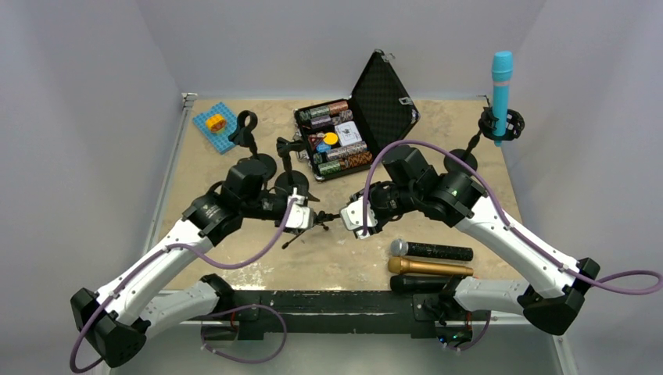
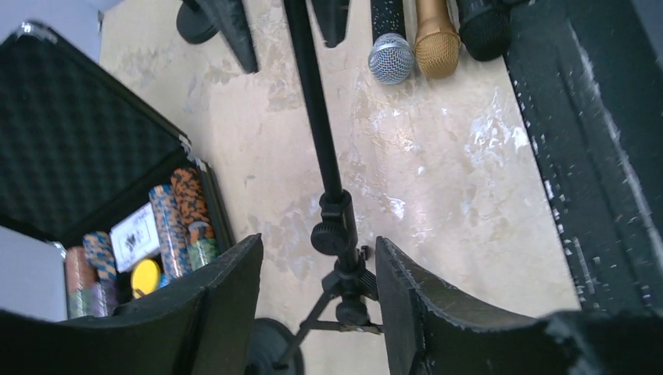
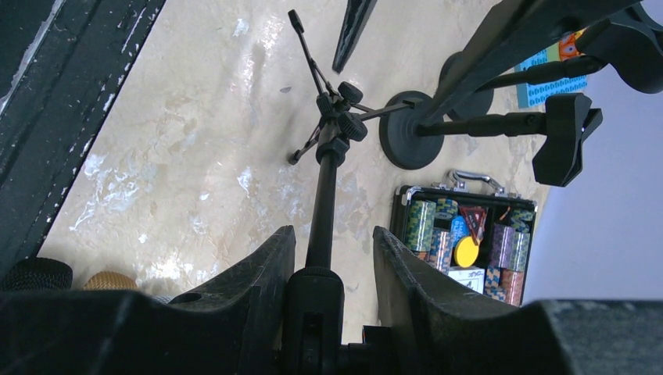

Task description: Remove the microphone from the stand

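A blue microphone (image 1: 500,87) stands upright in the clip of a round-base stand (image 1: 498,125) at the table's far right, with neither gripper near it. Mid-table, a small black tripod stand (image 1: 317,223) hangs level between my two grippers. My right gripper (image 1: 353,217) (image 3: 334,230) is shut on the thick holder end of that tripod stand (image 3: 314,301). My left gripper (image 1: 303,217) (image 2: 319,242) is open, its fingers standing either side of the tripod's hub (image 2: 344,269) with a gap on the left side.
Three microphones (image 1: 431,251) lie side by side near the front rail (image 1: 328,301). An open case of poker chips (image 1: 340,141) sits at the back centre. Two empty round-base stands (image 1: 249,134) (image 1: 291,152) stand at back left, beside a blue board (image 1: 215,121).
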Motion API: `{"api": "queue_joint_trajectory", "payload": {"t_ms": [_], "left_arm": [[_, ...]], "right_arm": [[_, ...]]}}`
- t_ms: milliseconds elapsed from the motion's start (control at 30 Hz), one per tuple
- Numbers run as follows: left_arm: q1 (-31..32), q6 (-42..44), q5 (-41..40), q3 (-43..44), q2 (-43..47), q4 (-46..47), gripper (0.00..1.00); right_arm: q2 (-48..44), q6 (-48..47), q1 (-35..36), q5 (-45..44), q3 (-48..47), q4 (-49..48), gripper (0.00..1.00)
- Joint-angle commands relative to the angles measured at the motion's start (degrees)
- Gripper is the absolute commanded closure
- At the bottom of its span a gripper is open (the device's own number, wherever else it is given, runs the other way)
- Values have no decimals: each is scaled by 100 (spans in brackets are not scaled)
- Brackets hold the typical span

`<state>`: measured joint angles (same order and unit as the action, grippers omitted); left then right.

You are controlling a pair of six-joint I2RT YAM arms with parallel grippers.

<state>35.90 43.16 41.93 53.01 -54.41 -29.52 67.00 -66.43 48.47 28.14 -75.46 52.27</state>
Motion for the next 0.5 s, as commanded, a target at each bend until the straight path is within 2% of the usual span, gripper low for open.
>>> {"api": "queue_joint_trajectory", "payload": {"t_ms": [0, 167, 467], "left_arm": [[351, 1612, -334, 228, -298, 69, 46], [467, 1890, -355, 247, -545, 80, 58], [514, 2048, -367, 273, -891, -159, 70]], "right_arm": [[-86, 40, 18, 217, 45, -362, 100], [-135, 17, 22, 248, 84, -378, 100], [-166, 16, 22, 253, 141, -433, 100]]}}
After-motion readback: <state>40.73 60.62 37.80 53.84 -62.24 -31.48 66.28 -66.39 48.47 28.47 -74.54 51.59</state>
